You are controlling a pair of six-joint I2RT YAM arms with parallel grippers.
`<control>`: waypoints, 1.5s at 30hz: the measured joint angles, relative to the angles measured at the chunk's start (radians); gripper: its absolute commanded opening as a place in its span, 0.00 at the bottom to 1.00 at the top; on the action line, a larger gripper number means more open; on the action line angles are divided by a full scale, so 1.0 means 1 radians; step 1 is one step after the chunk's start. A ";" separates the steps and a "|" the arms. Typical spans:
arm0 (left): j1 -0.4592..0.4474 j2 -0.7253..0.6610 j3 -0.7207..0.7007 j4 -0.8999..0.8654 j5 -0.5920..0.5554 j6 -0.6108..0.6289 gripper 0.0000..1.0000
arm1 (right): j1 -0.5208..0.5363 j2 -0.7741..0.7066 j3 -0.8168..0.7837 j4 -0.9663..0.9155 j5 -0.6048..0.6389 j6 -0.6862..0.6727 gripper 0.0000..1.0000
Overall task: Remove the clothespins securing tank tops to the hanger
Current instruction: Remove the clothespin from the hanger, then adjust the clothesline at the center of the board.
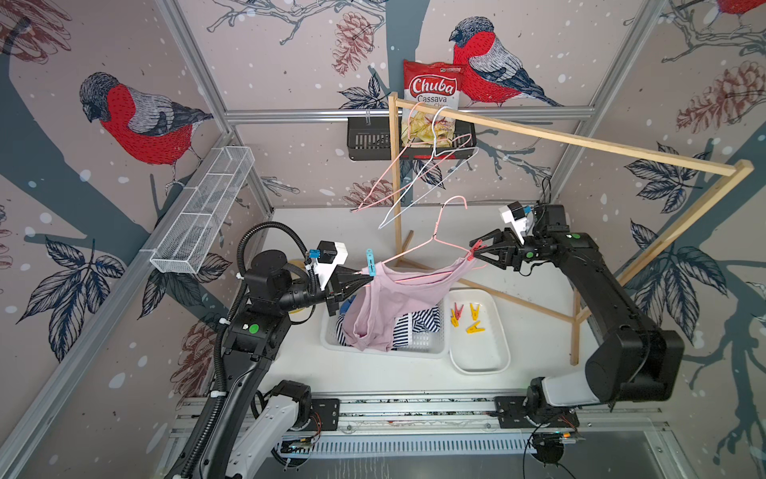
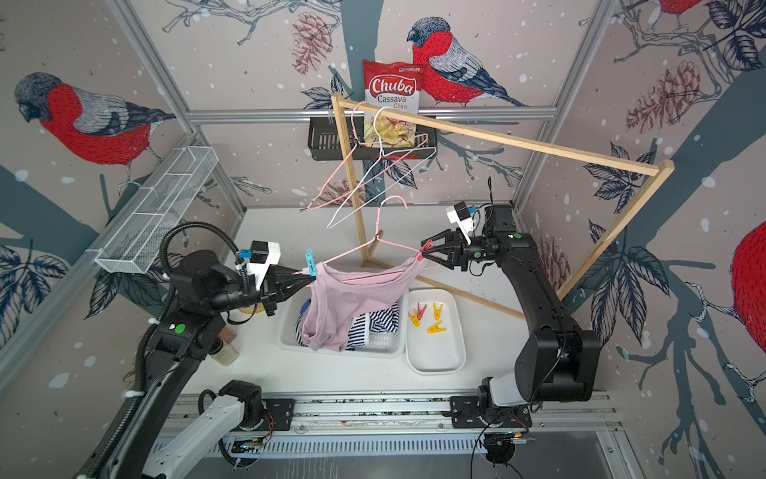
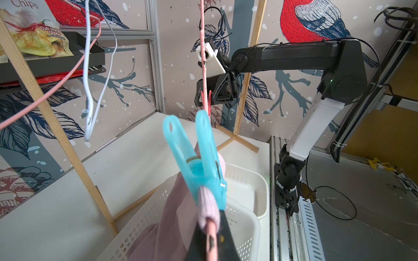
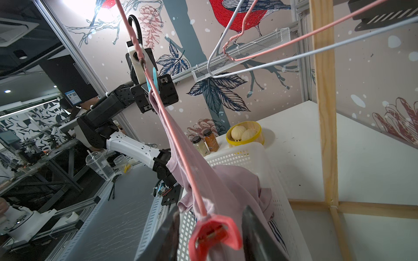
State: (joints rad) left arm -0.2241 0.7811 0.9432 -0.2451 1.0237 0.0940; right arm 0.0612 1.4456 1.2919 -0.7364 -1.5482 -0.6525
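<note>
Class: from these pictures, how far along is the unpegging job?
Done: four pegs in the tray; two tops in the basket. In hand: left gripper holds the hanger; right gripper straddles the red peg. Remaining: it and the teal peg pin the pink top.

Six clothespins [image 1: 370,262], three hangers [image 1: 431,242], and seemingly three tank tops [image 1: 389,298], one mostly hidden.

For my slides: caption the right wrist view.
Right gripper fingers flank a red clothespin pinning the mauve tank top to its hanger.

Top pair overhead; wrist cams close, share hanger [image 3: 211,253].
</note>
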 measured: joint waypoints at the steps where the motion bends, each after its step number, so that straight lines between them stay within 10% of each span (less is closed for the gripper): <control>1: 0.000 0.000 0.000 0.000 0.001 0.001 0.00 | 0.000 0.000 0.000 -0.002 0.000 -0.003 0.36; 16: 0.000 -0.001 0.000 -0.002 0.019 0.011 0.00 | 0.002 -0.006 0.024 -0.051 -0.003 -0.042 0.01; 45: 0.000 -0.136 -0.064 0.001 -0.109 0.011 0.00 | -0.051 0.012 0.210 -0.498 -0.003 -0.399 0.00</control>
State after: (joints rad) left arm -0.2241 0.6453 0.8791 -0.2440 0.9150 0.1051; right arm 0.0101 1.4578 1.5021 -1.2346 -1.5513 -1.0519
